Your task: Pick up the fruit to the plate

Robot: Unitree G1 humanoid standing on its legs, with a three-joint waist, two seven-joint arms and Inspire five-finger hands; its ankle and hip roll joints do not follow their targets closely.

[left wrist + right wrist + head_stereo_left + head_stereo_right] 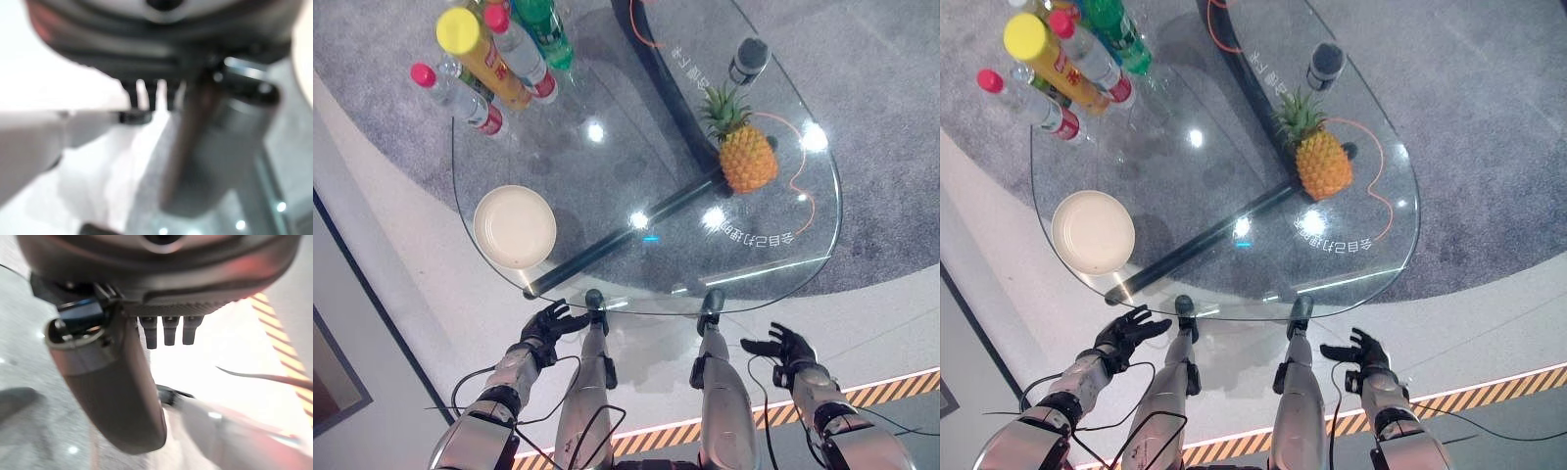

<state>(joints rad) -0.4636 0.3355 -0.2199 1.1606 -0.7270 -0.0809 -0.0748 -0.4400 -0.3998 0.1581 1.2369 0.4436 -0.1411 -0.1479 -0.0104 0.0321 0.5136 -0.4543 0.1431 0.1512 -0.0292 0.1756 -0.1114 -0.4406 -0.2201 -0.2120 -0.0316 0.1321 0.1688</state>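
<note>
On the glass table [607, 176]: your pineapple [747, 157] stands right, well apart from the plate [515, 226] | left hand [551, 320], right hand [785, 347]: fingers relaxed, empty, below the table's near edge.

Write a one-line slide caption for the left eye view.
Both open hands, left hand and right hand, hover below the glass table holding a pineapple and an empty plate.
</note>
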